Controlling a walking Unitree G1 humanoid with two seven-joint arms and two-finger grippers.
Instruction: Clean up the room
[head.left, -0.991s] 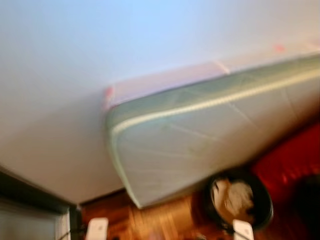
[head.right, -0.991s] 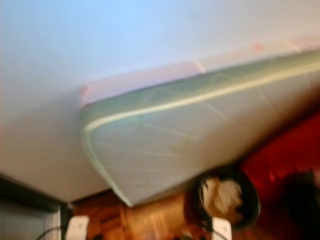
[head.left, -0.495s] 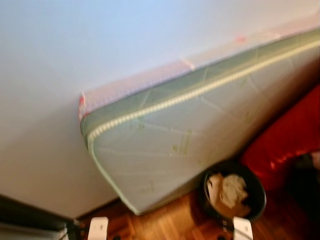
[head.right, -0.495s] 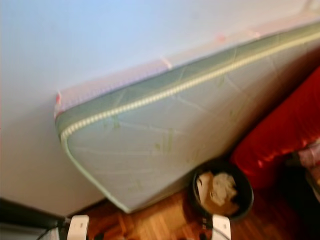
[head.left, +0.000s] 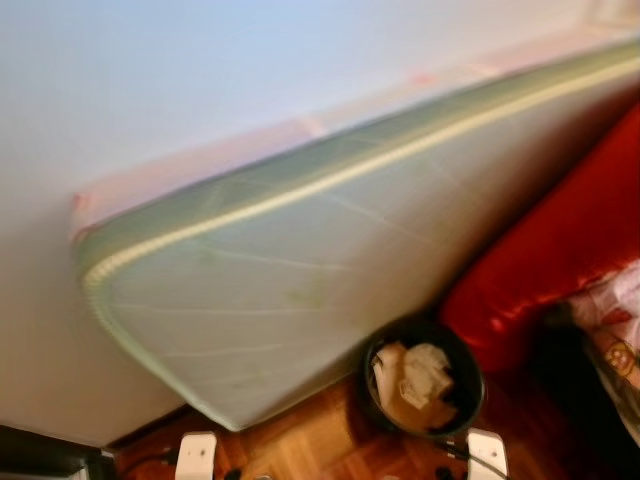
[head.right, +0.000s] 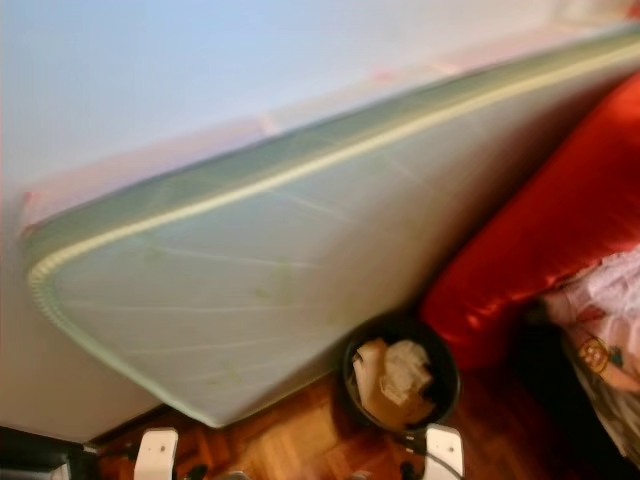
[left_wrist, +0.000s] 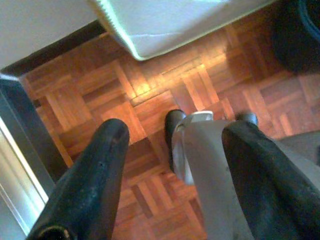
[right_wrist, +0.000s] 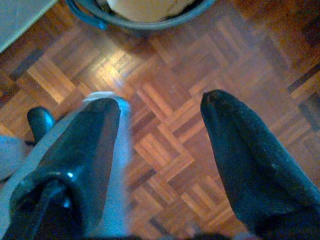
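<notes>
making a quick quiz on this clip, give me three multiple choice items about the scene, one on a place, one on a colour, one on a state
1. Where does the black bin stand?
A. on the wood floor at the foot of the leaning mattress
B. on top of the mattress
C. on a table

2. What colour is the big shiny cushion beside the mattress?
A. blue
B. red
C. yellow

3. What is the state of the left claw and the right claw?
A. both open and holding nothing
B. both shut on paper
C. the left one shut on the bin

Key: 1 A, the bin sits on the parquet floor against the mattress's lower edge. 2 B, the cushion is bright red. 3 A, in each wrist view the two black fingers stand apart with nothing held between them.
</notes>
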